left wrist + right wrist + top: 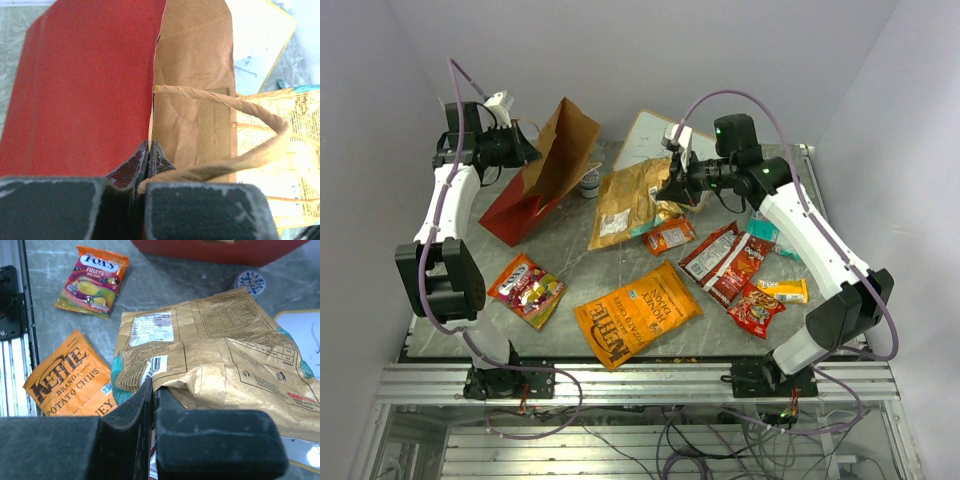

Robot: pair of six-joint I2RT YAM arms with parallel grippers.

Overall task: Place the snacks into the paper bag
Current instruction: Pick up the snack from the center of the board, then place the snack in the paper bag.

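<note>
**At the table's rear, both arms are gripping: left on the bag's rim, right on a tan pack**

Toward the back left of the table (570, 262), I am watching the left gripper (149, 152) pinching the paper bag (542, 172) at its rim. Its jaws are pressed together on the paper wall, with red outside on one side and brown kraft on the other. The bag is leaning over, its mouth opening toward the middle of the table. One twisted handle (226, 99) is looping across the mouth, just beside my fingers.

The right gripper (152, 390) is clamping the near edge of the tan chip bag (225, 355), jaws shut tight on the foil. That pack is hanging in the air, print side up, between the paper bag and the right arm. Part of it is hanging in front of the white board (642, 135) behind it.

A small round lid (589, 183) is sitting right between the bag's mouth and the tan pack, squarely in the gap.

The other snacks are lying flat nearer to me:
- The Fox's fruits packet (527, 290) is at the left.
- The orange Kettle bag (636, 325) is in the middle.
- A small orange packet (670, 236) is just beside the tan pack.
- Two maroon packets (722, 260) are overlapping.
- A red packet (755, 310) is touching the yellow bar (785, 291).
- A teal packet (766, 233) is lying under the right arm.
</note>
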